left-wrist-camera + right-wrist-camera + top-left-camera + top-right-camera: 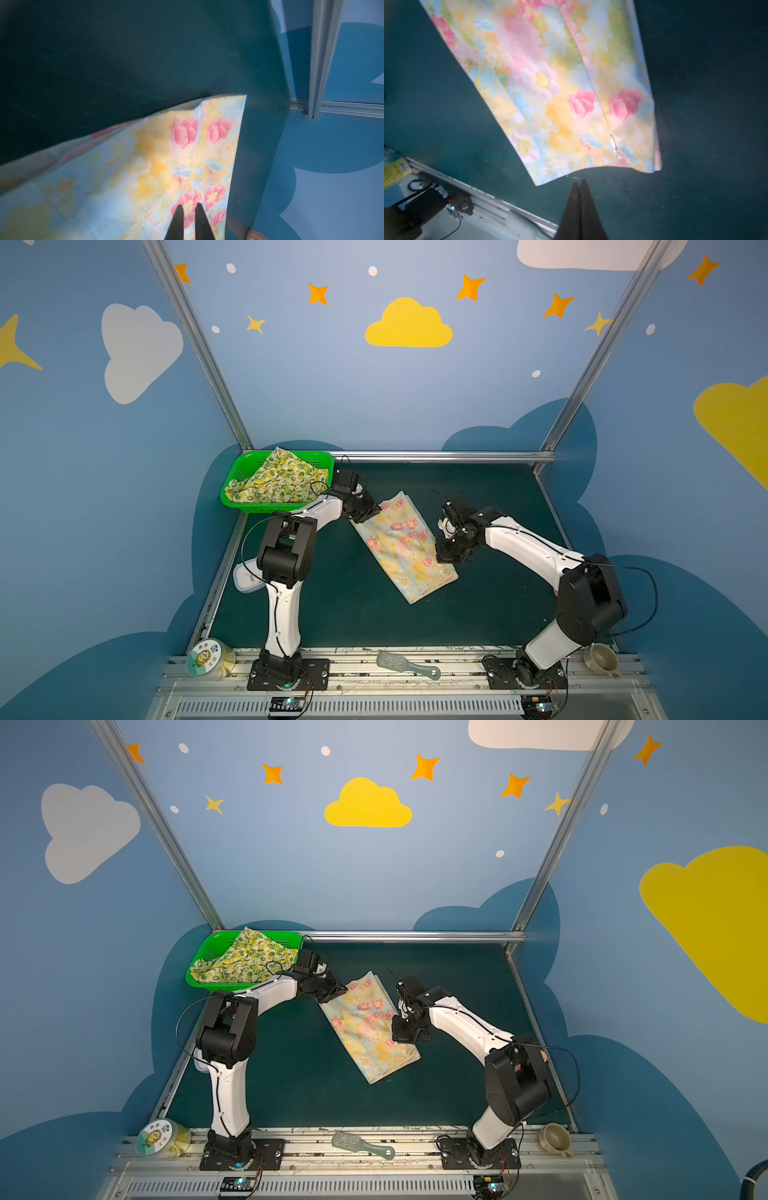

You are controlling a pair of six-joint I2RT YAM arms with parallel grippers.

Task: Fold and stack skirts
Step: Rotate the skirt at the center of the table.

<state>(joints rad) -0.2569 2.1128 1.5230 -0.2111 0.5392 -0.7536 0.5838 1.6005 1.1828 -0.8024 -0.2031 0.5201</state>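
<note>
Two skirts going: the lemon skirt [274, 481] is sitting in the basket [307, 454], the flowered skirt [399, 547] is lying lengthwise from your left gripper [189, 205], barely parted over its far end, grip unclear, down to your right gripper [579, 181], hovering pinched closed and empty beside it.

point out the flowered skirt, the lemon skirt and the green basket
flowered skirt [401, 549], in a top view, centre of the cloth
lemon skirt [276, 481], in a top view, centre of the cloth
green basket [249, 507], in a top view, its near wall
</note>
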